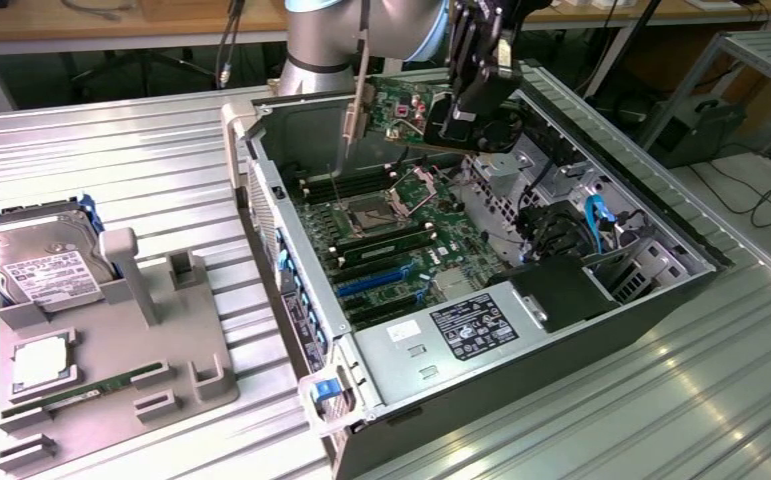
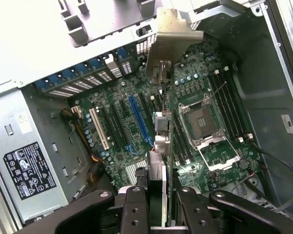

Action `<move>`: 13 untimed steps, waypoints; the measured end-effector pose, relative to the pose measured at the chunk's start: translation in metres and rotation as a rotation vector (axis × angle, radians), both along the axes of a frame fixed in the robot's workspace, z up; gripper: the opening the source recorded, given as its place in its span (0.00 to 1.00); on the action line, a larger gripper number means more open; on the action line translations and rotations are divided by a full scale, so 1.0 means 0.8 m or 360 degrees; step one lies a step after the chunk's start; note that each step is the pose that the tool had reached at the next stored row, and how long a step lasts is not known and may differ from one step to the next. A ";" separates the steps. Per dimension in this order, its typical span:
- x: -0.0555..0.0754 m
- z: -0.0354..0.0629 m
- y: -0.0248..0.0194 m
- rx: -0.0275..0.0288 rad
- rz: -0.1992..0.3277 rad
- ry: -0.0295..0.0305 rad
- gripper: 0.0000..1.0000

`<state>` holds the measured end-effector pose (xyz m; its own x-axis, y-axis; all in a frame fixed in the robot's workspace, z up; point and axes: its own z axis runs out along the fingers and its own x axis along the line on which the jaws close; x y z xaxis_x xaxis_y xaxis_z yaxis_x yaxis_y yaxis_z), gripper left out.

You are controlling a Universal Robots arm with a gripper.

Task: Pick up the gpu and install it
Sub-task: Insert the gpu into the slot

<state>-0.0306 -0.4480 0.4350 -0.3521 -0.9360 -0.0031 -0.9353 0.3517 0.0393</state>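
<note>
The tool [image 1: 463, 120] is clenched on the gpu [image 1: 399, 105], holding it upright above the motherboard [image 1: 412, 250] inside the open computer case [image 1: 492, 400].

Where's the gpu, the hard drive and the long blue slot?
gpu [image 1: 396, 118]: exterior view, on its green board.
hard drive [image 1: 45, 270]: exterior view, on its white label.
long blue slot [image 2: 138, 118]: wrist view, at its middle.

The table [image 1: 118, 160] is built of ribbed metal with a dull sheen. The case [image 1: 262, 190] is formed of grey sheet metal. The gpu [image 1: 409, 108] is seen as a glossy green board with a bare silver metal bracket [image 1: 353, 125]. The end effector [image 2: 161, 197] is finished in matt black. The tray [image 1: 132, 385] is moulded in matt grey plastic. The drive [image 1: 32, 265] is cased in smooth metal under a white label [image 1: 49, 277].
</note>
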 end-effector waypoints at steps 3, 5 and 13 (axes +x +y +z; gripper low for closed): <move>0.000 0.000 0.0000 0.00000 0.0056 0.00001 0.27; 0.000 0.000 0.0000 -0.00001 0.0080 0.00000 0.27; 0.000 0.000 0.0000 -0.00002 0.0422 0.00001 0.27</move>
